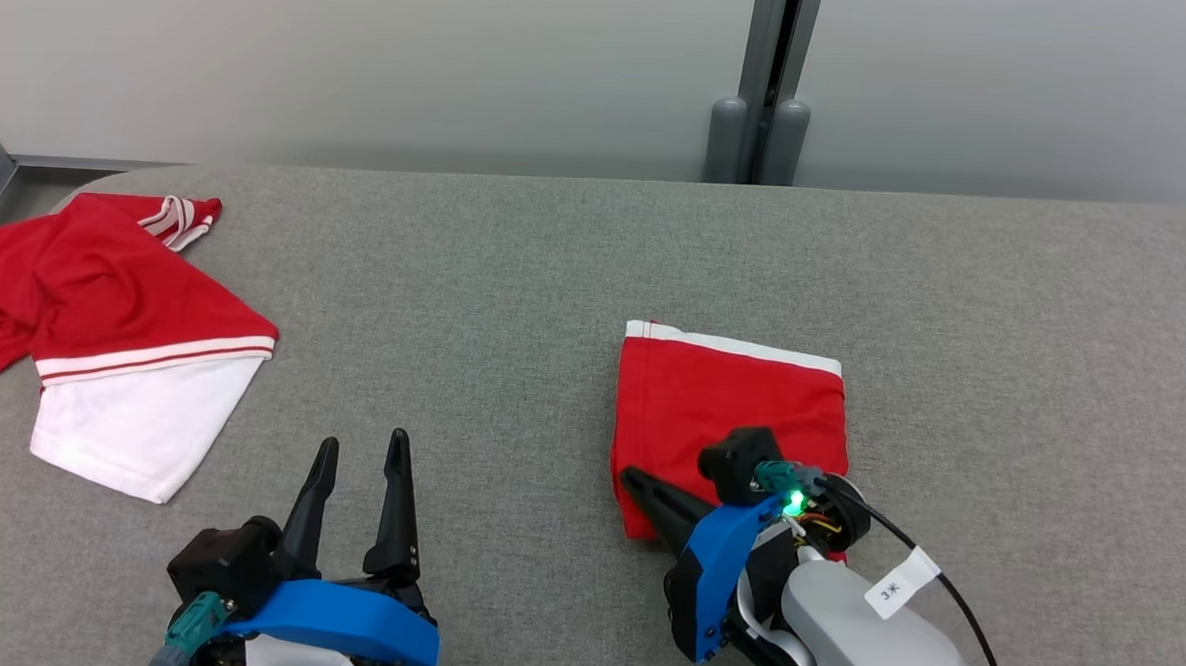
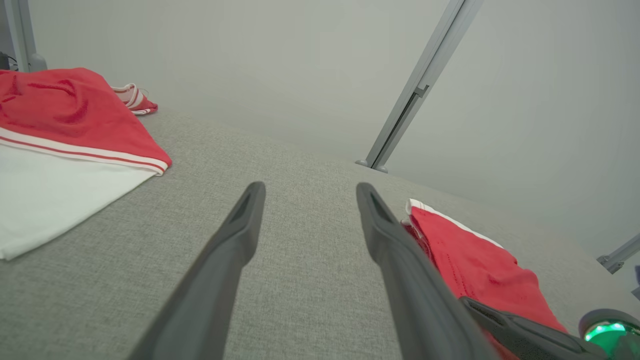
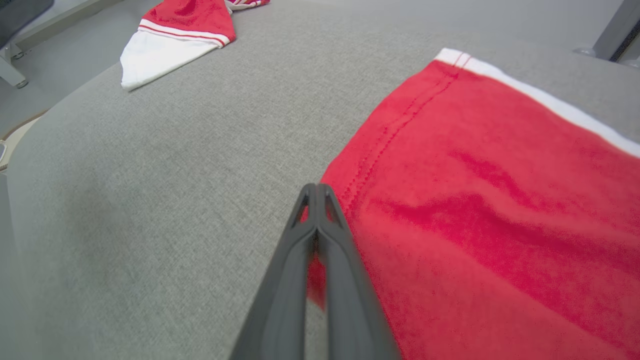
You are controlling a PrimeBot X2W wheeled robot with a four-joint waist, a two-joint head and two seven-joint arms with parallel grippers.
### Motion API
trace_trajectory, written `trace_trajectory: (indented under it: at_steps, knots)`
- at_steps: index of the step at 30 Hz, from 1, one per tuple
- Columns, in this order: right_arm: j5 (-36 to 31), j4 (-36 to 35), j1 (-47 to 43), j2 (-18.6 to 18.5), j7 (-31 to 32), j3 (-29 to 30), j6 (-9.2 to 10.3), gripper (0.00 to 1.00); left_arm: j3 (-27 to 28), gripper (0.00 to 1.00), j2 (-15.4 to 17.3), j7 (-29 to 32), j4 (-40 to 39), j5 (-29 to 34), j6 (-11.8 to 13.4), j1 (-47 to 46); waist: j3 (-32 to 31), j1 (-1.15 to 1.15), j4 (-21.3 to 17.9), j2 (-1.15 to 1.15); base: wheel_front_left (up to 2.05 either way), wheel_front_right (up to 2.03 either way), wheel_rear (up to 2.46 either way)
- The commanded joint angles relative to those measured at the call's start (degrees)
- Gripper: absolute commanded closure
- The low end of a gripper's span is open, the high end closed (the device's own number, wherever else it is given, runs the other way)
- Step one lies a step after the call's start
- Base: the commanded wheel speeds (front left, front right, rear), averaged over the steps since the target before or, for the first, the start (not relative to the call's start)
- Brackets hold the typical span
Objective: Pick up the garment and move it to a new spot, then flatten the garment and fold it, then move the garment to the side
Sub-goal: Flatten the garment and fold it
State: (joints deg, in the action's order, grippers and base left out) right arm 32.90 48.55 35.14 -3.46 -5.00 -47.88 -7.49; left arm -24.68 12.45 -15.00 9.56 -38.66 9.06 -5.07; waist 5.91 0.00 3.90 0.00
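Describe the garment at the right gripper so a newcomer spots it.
On the grey table, look right of centre, by the right gripper. The folded garment is a neat red rectangle with one white band; the loose garment far left is crumpled, half white.

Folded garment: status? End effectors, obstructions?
Left end effector open, over bare table. Right end effector shut on folded garment, at its near-left edge. Garment flat, mid-right of table. Other red-and-white garment far left, well apart.

Two garments (image 1: 730, 409) (image 1: 103, 322); two tools (image 1: 363, 441) (image 1: 635, 475); one table (image 1: 516, 270).
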Motion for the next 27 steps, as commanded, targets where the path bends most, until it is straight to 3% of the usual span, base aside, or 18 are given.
trace_trajectory:
  at_steps: [1,2,4,10,16,23,27]
  knots:
    - [-0.2,-0.1,0.3,0.1,-0.6,0.3,-0.01,1.00,0.4,0.00,0.2,-0.2,0.1,0.2,0.0,-0.4,-0.3,0.00,-0.2,0.00,0.00,0.00,0.00]
    - [-0.2,0.0,0.5,0.1,-1.7,1.0,-0.01,0.86,0.6,0.00,0.3,-0.2,0.1,0.4,0.0,-0.3,-0.5,0.00,-0.4,0.00,0.00,0.00,0.00]
    - [-0.2,-0.4,0.5,0.1,-4.9,3.7,-0.01,0.02,1.3,0.00,0.5,-0.3,0.0,1.0,-0.2,0.0,-1.3,0.00,-1.0,0.00,0.00,0.00,0.00]
    - [-2.3,-0.5,-0.9,-0.6,-8.7,11.5,-0.01,0.00,2.3,0.00,0.8,-0.3,0.4,2.6,-0.3,0.9,-2.5,0.00,-2.2,0.00,0.00,0.00,0.00]
    - [-9.7,-2.6,-6.2,-0.9,-10.2,26.3,-0.01,0.00,3.2,0.00,0.6,-0.3,1.6,4.3,-0.5,2.2,-3.5,0.00,-3.2,0.00,0.00,0.00,0.00]
    - [-19.8,-12.8,-17.9,0.4,-10.2,41.9,-0.01,0.00,5.0,0.00,-0.9,-0.3,2.6,4.7,-1.2,4.5,-4.4,0.00,-3.7,0.00,0.00,0.00,0.00]
    - [-20.1,-18.1,-23.0,0.6,-10.2,43.4,-0.01,0.00,6.4,0.00,-1.3,-0.3,3.0,5.1,-1.6,6.2,-4.6,0.00,-3.7,0.00,0.00,0.00,0.00]
